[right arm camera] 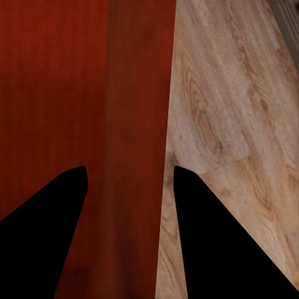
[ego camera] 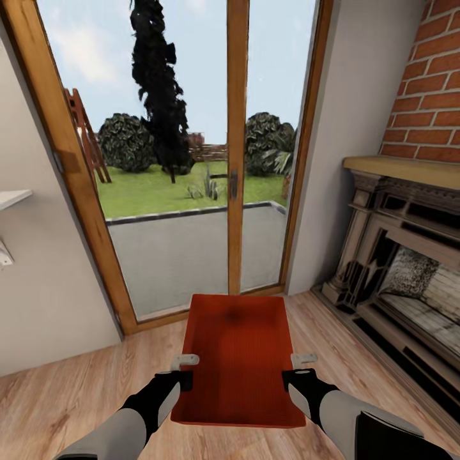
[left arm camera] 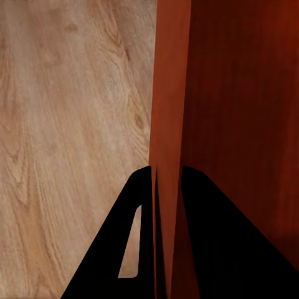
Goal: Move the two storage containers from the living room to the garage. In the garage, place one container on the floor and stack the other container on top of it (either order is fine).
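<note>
Between my two claws, over the light wood plank floor (ego camera: 64, 396) of the living room, hangs one orange-red rectangular plastic storage container (ego camera: 237, 358), open-topped and finely ribbed, its far end pointing at the wood-framed glass doors (ego camera: 191, 160) ahead. My left claw (left arm camera: 167, 180) is pinched narrow over the container's left wall, one finger outside and one inside. My right claw (right arm camera: 129, 177) straddles the right wall with its fingers standing wider; from the wrist view I cannot tell whether the pads truly press the plastic.

The bin looks empty and stiff, so I judge it light but awkward: long, smooth-walled and likely to slip or twist if one side lets go. The thin upper walls, at the middle of each long side, are the sensible place to hold, both claws level.

Ahead of my claws the glass doors close off a grey patio and lawn. Off to my right claw's side stands a brick fireplace (ego camera: 409, 255) with a dark carved surround, near enough that a turn that way could swing the container's corner into it. A pale wall (ego camera: 38, 306) with a small white shelf (ego camera: 13, 198) lies to my left
</note>
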Available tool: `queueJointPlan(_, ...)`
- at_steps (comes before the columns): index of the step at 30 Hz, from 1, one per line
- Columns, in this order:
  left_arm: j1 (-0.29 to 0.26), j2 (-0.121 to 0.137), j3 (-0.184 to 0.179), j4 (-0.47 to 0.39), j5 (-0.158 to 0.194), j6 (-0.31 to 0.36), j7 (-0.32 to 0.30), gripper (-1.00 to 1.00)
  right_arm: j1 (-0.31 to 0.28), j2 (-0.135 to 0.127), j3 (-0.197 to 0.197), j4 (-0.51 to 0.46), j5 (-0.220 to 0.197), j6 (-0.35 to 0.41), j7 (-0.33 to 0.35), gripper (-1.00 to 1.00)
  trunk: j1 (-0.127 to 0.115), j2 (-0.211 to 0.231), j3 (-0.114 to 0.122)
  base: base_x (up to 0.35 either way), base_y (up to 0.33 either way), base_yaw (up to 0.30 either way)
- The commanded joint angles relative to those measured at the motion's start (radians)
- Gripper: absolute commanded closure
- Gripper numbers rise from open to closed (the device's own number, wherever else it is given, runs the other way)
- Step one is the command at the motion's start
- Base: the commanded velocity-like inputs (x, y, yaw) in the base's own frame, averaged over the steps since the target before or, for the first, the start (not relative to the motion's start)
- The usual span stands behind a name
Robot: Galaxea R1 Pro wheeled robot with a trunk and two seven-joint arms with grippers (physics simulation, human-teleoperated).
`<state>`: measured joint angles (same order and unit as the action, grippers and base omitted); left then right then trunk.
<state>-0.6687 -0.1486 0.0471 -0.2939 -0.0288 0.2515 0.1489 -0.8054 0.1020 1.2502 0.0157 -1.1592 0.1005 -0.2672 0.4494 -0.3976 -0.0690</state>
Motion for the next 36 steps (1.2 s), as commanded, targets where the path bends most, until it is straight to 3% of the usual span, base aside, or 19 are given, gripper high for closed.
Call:
queueJointPlan(1, 0.0, 0.0, 0.007, 0.001, -0.019, 0.008, 0.017, 1.0, -0.001, 0.001, -0.017, -0.002, 0.001, -0.058, 0.003, 1.0, 0.001, -0.002, -0.002, 0.0, 0.0, 0.012)
queueJointPlan(36, 0.0, 0.0, 0.007, 0.002, -0.019, 0.008, 0.017, 1.0, -0.001, 0.001, -0.017, -0.002, 0.001, -0.058, 0.003, 1.0, 0.001, -0.002, 0.05, 0.0, 0.0, 0.073)
